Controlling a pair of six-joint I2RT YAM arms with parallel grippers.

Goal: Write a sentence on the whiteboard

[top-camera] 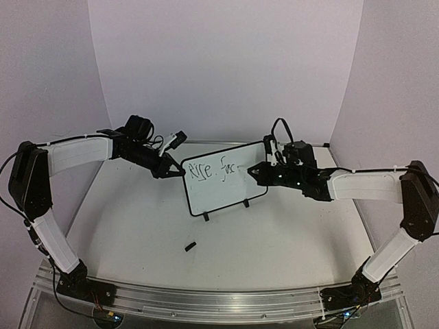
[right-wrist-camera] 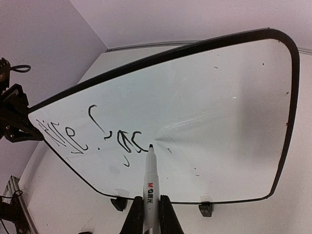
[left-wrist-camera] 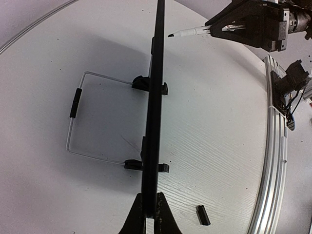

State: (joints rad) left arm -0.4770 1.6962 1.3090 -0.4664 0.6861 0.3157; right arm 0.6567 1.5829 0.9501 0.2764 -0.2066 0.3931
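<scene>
The whiteboard [top-camera: 221,179] stands upright on its two black feet at the table's middle, black-framed. Black handwriting [top-camera: 211,169] on its top line reads about "Rise. fac". My left gripper [top-camera: 169,171] is shut on the board's left edge; in the left wrist view the board [left-wrist-camera: 155,97] is edge-on between the fingers [left-wrist-camera: 132,219]. My right gripper [top-camera: 263,171] is shut on a white marker [right-wrist-camera: 150,187], whose black tip is at the board face [right-wrist-camera: 219,112] just after the last written letter [right-wrist-camera: 131,141]. The marker also shows in the left wrist view [left-wrist-camera: 187,32].
A small black marker cap [top-camera: 190,245] lies on the table in front of the board; it also shows in the left wrist view [left-wrist-camera: 203,215]. A wire stand [left-wrist-camera: 78,117] props the board from behind. Purple walls enclose the table.
</scene>
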